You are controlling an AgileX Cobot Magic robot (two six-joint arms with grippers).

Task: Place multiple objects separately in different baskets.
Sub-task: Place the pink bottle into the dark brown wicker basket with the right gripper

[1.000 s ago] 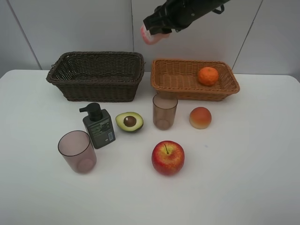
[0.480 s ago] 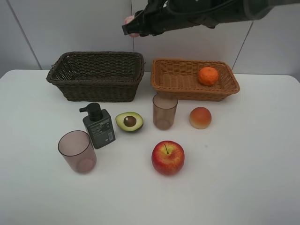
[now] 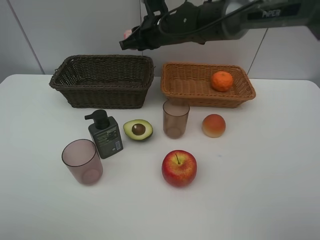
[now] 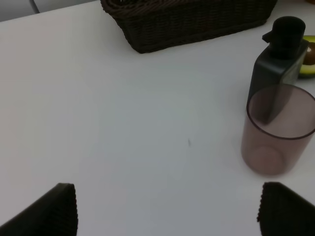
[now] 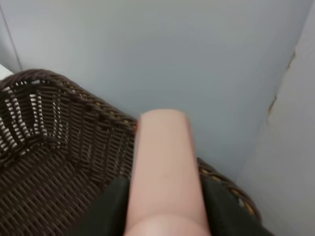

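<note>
Two-armed robot at a white tabletop [image 3: 260, 200], its right pincer [image 3: 131, 41] holding a soft pink object [image 5: 165, 167] in the air above the dark brown basket [image 3: 105, 97].

The light orange-tan basket [image 3: 200, 97] alongside holds a tangerine [image 3: 222, 81]. The right pincer is clenched across the object's body, over the dark basket's rear right corner. The left pincer [image 4: 167, 209] hangs spread and empty near a mauve cup [image 4: 278, 132]. The bottle looks like smooth rigid plastic, probably light and slippery; gripping its straight middle seems safest.
</note>
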